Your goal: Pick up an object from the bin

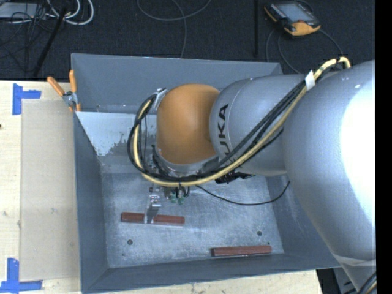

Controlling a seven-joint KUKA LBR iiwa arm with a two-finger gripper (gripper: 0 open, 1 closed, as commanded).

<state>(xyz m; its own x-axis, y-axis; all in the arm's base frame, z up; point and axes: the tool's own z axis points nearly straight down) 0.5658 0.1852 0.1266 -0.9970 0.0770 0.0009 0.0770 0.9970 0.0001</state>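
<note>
My gripper (152, 209) hangs below the orange wrist cover, low in the front left part of the bin. Its tip comes down on the middle of a thin reddish-brown flat bar (169, 220), which lies lengthwise on the bin floor. The gripper hides the bar's middle, so I cannot tell whether it is gripped or only touched. A second bar of the same kind (241, 250) lies flat near the bin's front wall, to the right of the gripper and well apart from it.
The big grey arm with its black and yellow cables covers the bin's right side and back. Bare floor lies between the two bars and to the left of the first one.
</note>
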